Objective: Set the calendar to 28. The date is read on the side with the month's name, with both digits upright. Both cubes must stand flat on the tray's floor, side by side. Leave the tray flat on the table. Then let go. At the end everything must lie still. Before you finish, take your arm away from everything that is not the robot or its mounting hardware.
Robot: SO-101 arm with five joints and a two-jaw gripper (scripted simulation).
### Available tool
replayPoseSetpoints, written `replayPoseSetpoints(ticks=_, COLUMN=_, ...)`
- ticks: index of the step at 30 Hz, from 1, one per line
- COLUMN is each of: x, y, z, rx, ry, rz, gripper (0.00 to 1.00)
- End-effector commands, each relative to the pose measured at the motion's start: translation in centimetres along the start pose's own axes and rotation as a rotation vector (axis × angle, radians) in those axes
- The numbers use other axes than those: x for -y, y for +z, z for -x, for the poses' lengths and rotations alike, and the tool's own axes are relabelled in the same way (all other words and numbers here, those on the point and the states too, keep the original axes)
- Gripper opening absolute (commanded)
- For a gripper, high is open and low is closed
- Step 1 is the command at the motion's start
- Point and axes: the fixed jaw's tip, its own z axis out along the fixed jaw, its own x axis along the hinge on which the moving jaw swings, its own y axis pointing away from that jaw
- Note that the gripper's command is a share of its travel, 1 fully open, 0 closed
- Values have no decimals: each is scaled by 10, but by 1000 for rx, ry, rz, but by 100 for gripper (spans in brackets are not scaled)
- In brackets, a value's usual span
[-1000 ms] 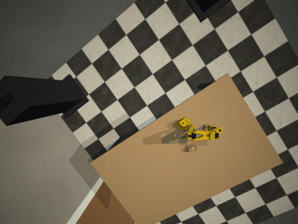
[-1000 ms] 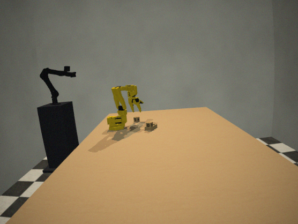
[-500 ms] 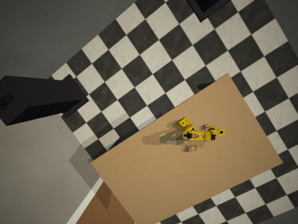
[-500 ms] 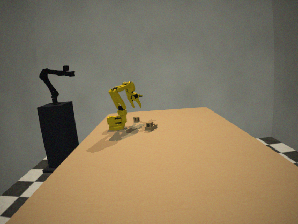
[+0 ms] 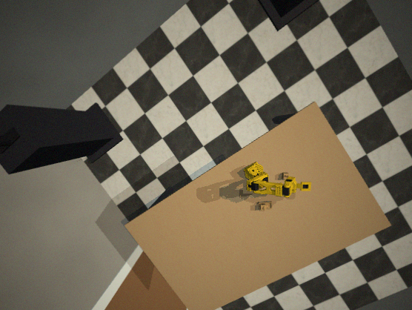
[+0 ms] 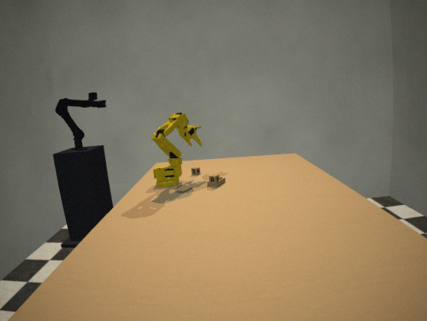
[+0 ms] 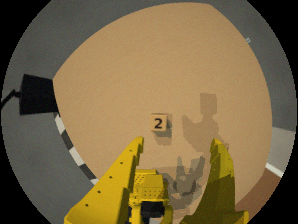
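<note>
A small wooden cube (image 7: 158, 123) lies on the table by itself, with a 2 on its top face in the wrist view. It also shows in the top view (image 5: 284, 175) and in the exterior view (image 6: 196, 171). The small wooden tray (image 6: 216, 183) stands flat on the table a little apart from it, also seen from above (image 5: 263, 206). It holds another cube whose digits are too small to read. My gripper (image 7: 176, 143) hangs high above the loose cube (image 6: 193, 140), its fingers partly apart with nothing between them.
The arm's yellow base (image 6: 167, 177) stands at the table's far left edge, close to the cube and the tray. A black pedestal with a black camera arm (image 6: 82, 184) stands on the floor beyond the table's left edge.
</note>
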Motion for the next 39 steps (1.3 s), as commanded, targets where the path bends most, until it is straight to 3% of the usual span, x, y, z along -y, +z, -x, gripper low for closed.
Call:
replayPoseSetpoints(ticks=1, x=-1, y=-9, z=6, rx=56, ry=4, rz=7, gripper=35)
replayPoseSetpoints(ticks=9, x=-2, y=-7, z=7, rx=30, ry=4, rz=9, gripper=35)
replayPoseSetpoints(ticks=28, x=-14, y=13, z=11, rx=-216, ry=5, rz=11, gripper=35)
replayPoseSetpoints(ticks=39, x=-15, y=15, z=11, rx=-237, ry=4, rz=10, gripper=35)
